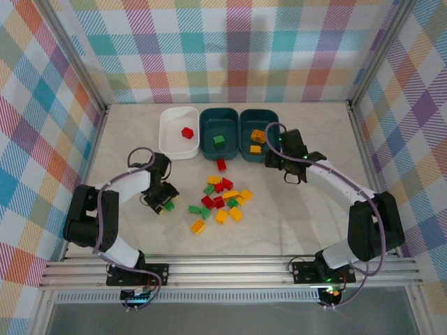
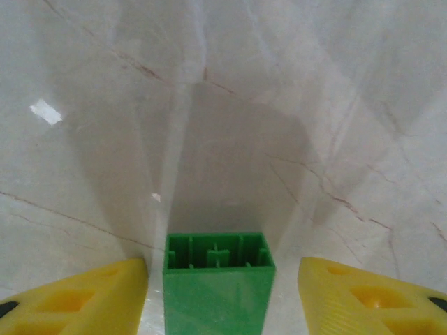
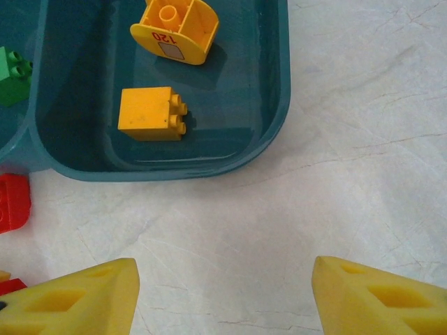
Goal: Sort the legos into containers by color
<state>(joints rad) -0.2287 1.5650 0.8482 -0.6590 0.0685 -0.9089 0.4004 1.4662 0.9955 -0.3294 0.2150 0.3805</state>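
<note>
In the top view we see three tubs in a row at the far side of the marble table (image 1: 293,223). The white tub (image 1: 174,144) has one red brick (image 1: 186,132) in it, the middle teal tub (image 1: 209,129) a green brick (image 1: 219,141), and the right teal tub (image 1: 246,143) two orange pieces. The loose pile of bricks (image 1: 220,199), red, green and yellow-orange, lies at 6 o'clock from the tubs, and a lone red brick (image 1: 221,165) sits between pile and tubs. At 9 o'clock from the pile the left gripper (image 1: 162,202) is down near the table. In its wrist view the yellow fingers (image 2: 84,300) are spread a little wider than a second green brick (image 2: 218,296), which sits between them with table showing on each side, so nothing is pinched. At 2 o'clock from the pile the right gripper (image 1: 274,159) hangs wide apart and empty, at 5 o'clock of the right teal tub, where a square orange brick (image 3: 150,114) and a rounded yellow piece (image 3: 174,29) marked 120 lie
</note>
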